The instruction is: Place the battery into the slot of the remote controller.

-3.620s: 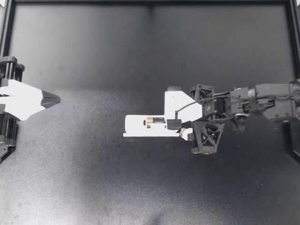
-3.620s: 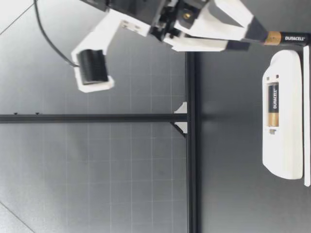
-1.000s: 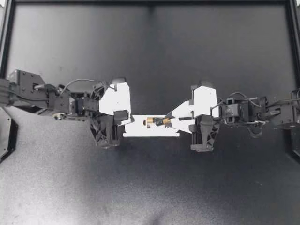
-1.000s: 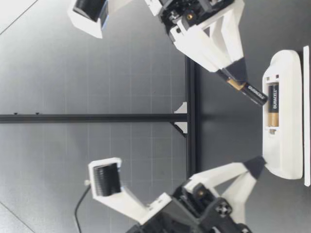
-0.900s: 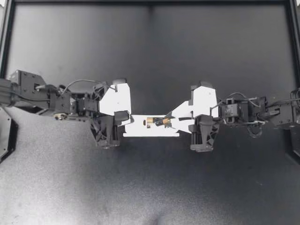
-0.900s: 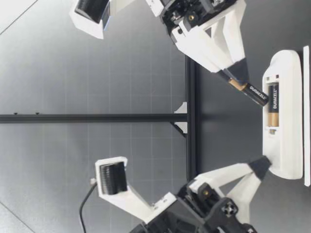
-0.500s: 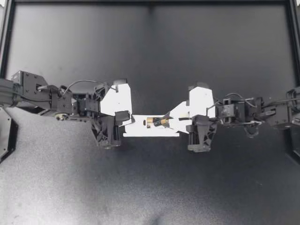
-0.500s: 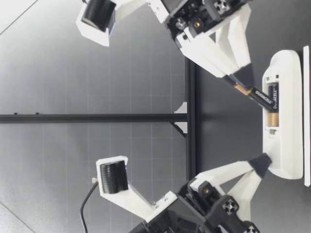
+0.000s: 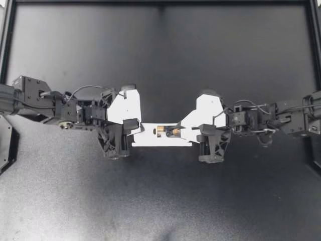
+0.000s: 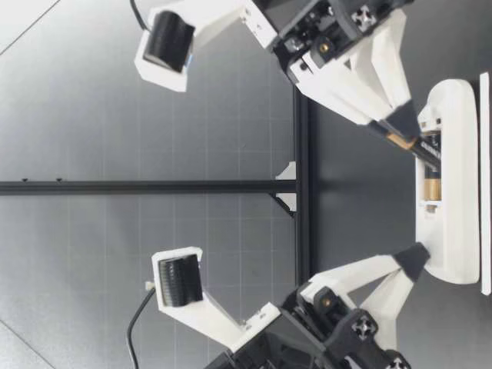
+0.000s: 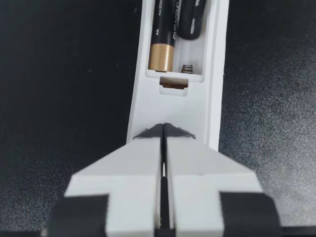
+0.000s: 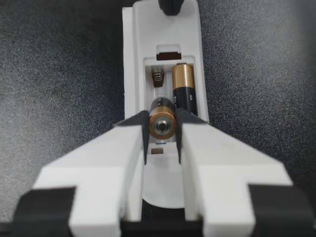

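Two hands meet over a white remote controller (image 9: 163,139) lying back-up on the dark table (image 9: 160,60), one at each end. The right hand (image 9: 179,131) pinches a battery (image 9: 175,131) between its two fingers, which grip it from both sides at its gold end. Seen along that hand, the battery (image 12: 162,124) sits squarely between the fingers (image 12: 134,133), and its black far end is lowered into the empty bay of the slot (image 12: 157,91). Just ahead of it in that bay a small coil spring (image 12: 156,75) stands bare. Beside the spring lies a second battery (image 12: 184,94), already seated. From table height the right hand (image 10: 401,125) slants down toward the remote controller (image 10: 450,231) with the battery (image 10: 419,151) tilted, its low end at the slot and its gripped end raised. The left hand (image 9: 135,131) has its fingers pressed together with nothing between them. Its dark tips rest on the opposite end of the remote controller, short of the slot. Ahead of the left hand (image 11: 164,129) lie the spring (image 11: 186,68) and the gold end of the second battery (image 11: 163,54). Farther on, above the spring, is the black end of the incoming battery (image 11: 190,22).
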`<action>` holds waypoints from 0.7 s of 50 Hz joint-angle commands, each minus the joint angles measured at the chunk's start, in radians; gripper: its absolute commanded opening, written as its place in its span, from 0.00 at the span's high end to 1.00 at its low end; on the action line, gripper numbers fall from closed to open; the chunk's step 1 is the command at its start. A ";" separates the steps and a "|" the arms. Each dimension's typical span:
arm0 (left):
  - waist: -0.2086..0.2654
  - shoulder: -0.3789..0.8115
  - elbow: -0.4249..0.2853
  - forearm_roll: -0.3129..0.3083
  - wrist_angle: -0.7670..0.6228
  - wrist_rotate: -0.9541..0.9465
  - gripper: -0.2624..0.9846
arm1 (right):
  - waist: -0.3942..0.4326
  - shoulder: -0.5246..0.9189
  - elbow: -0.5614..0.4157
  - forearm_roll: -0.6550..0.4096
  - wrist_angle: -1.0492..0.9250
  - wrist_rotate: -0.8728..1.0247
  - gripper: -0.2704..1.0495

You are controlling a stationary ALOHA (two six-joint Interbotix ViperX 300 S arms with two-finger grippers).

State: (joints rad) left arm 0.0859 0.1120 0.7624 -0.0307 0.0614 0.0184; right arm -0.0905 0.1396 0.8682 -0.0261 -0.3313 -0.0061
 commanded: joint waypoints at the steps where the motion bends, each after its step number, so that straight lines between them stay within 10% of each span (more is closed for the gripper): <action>1: 0.002 -0.015 -0.008 -0.003 0.003 -0.002 0.92 | -0.006 -0.003 -0.028 -0.002 0.012 -0.002 0.76; 24: 0.002 -0.015 -0.008 -0.003 0.003 -0.002 0.92 | -0.006 -0.005 -0.087 -0.008 0.176 -0.002 0.72; 35: 0.002 -0.018 -0.008 -0.002 0.002 -0.002 0.92 | 0.006 -0.009 -0.121 -0.008 0.219 -0.002 0.53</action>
State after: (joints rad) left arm 0.0844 0.1120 0.7624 -0.0322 0.0614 0.0184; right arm -0.0890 0.1611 0.7747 -0.0322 -0.1166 -0.0061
